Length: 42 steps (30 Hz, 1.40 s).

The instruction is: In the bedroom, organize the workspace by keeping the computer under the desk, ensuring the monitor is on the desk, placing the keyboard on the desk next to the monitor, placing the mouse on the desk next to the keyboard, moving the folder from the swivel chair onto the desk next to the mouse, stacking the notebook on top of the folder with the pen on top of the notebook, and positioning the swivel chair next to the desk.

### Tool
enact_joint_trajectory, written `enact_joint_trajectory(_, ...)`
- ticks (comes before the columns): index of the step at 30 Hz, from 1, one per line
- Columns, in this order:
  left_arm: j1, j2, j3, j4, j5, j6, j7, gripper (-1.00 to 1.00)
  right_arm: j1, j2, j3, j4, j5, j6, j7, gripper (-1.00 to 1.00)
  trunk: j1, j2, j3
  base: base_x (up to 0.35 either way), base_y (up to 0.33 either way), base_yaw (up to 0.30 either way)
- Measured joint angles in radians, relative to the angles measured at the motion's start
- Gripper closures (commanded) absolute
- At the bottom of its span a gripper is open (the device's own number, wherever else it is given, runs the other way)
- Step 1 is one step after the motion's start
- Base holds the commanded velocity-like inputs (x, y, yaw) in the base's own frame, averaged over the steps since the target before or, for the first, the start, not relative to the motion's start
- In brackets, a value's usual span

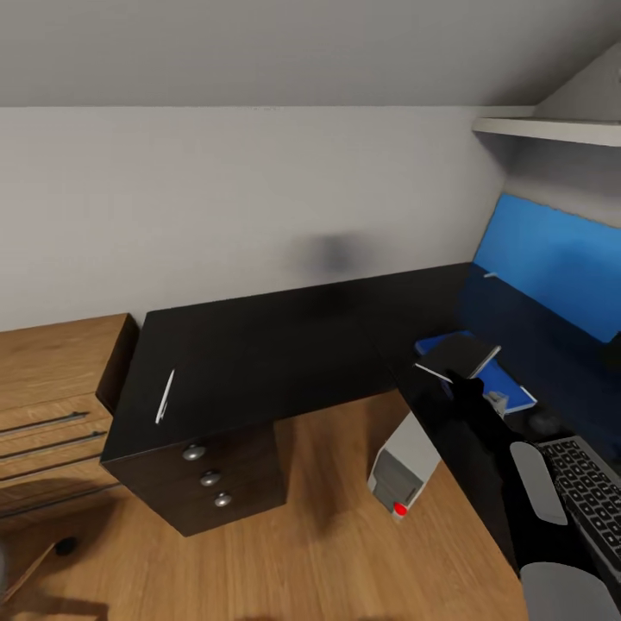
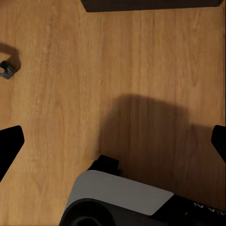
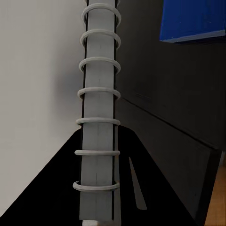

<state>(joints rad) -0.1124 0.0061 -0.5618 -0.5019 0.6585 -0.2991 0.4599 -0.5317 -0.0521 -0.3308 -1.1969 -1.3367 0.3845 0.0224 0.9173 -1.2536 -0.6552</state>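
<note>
The pen [image 1: 165, 396] is lying at the desk's [image 1: 259, 354] left end, long axis running near to far. The computer [image 1: 401, 470] is standing under the desk. The notebook-stacking step is judged to be in hand: the notebook [image 1: 460, 356] is being held, tilted, by the right gripper [image 1: 470, 384], closed on its near edge, above the folder [image 1: 509, 388]. It needs to be lowered flat next. In the right wrist view, the spiral spine [image 3: 99, 113] is facing the camera. The left gripper's fingers [image 2: 9, 146] are spread wide, empty, over the floor.

wall [image 1: 216, 198]: pale grey | floor [image 1: 336, 552]: light wood | shelf [image 1: 552, 129]: white | wall panel [image 1: 552, 259]: blue
</note>
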Motion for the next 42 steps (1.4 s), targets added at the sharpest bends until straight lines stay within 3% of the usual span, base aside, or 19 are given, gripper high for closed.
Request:
enact_joint_trajectory(9,0.000,0.001,0.001,0.000,0.000,0.000,0.001,-1.00,0.000,0.002,0.000,0.002,0.006,-0.032,-0.002,1.00,0.000,0.000,0.000,0.052,-0.071,0.000)
enact_joint_trajectory(12,0.000,0.001,0.001,0.000,0.000,0.000,0.001,-1.00,0.000,0.002,0.003,0.004,0.012,-0.111,-0.003,1.00,0.000,0.000,0.000,0.003,-0.004,0.000)
enact_joint_trajectory(13,0.000,0.000,0.001,0.000,0.000,0.000,0.001,-1.00,0.000,0.003,0.008,0.008,0.021,-0.207,-0.004,1.00,0.000,0.000,0.000,0.000,0.000,0.000)
enact_joint_trajectory(14,0.000,0.000,0.001,0.000,0.000,0.000,0.001,-1.00,0.000,0.004,0.012,0.009,0.021,-0.239,-0.004,1.00,0.000,0.000,0.000,0.000,0.000,0.000)
enact_joint_trajectory(17,0.000,0.000,0.001,0.000,0.000,0.000,0.001,-1.00,0.000,0.004,0.025,0.012,0.023,-0.279,-0.005,1.00,0.000,0.000,0.000,0.000,0.000,0.000)
enact_joint_trajectory(27,0.000,0.001,0.001,0.000,0.000,-0.002,0.000,-1.00,0.000,0.003,0.039,0.046,0.024,-0.299,-0.016,1.00,0.000,0.000,0.000,0.122,0.000,0.000)
enact_joint_trajectory(34,0.000,0.000,0.001,0.000,0.000,-0.002,0.000,-1.00,0.000,0.004,0.049,0.079,0.018,-0.299,-0.156,1.00,0.000,0.000,0.000,0.104,0.000,0.000)
enact_joint_trajectory(42,0.000,-0.001,0.001,0.000,0.000,-0.002,0.000,-1.00,0.000,0.004,0.049,0.083,0.014,-0.300,-0.176,1.00,0.000,0.000,0.000,0.005,0.000,0.000)
